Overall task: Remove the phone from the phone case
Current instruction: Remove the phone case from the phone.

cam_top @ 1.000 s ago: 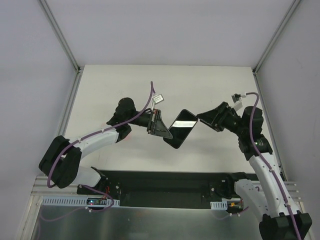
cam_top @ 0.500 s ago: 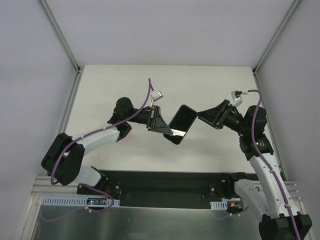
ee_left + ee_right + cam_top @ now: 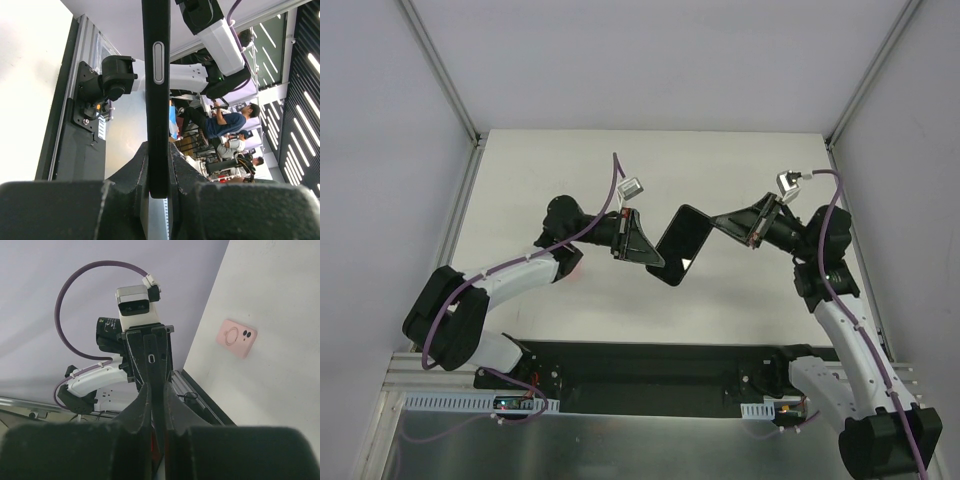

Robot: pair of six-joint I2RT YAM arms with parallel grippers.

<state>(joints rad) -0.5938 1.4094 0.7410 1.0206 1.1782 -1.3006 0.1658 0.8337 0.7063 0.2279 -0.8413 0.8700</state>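
Observation:
A black phone (image 3: 682,243) hangs in the air over the middle of the table, gripped at both ends. My left gripper (image 3: 655,258) is shut on its lower left end; the left wrist view has the phone edge-on (image 3: 156,100) between the left gripper's (image 3: 159,170) pads. My right gripper (image 3: 715,222) is shut on the upper right end, and the right wrist view shows the thin edge (image 3: 152,365) pinched in the right gripper (image 3: 156,395). The pink phone case (image 3: 236,338) lies flat on the table, apart from the phone. From above, my left arm mostly hides it.
The white table (image 3: 570,170) is bounded by aluminium posts at the back corners and grey walls on three sides. A black panel (image 3: 650,365) runs along the near edge between the arm bases.
My right gripper has closed on the phone's upper right end. Both arms have shifted slightly toward the back, carrying the phone with them.

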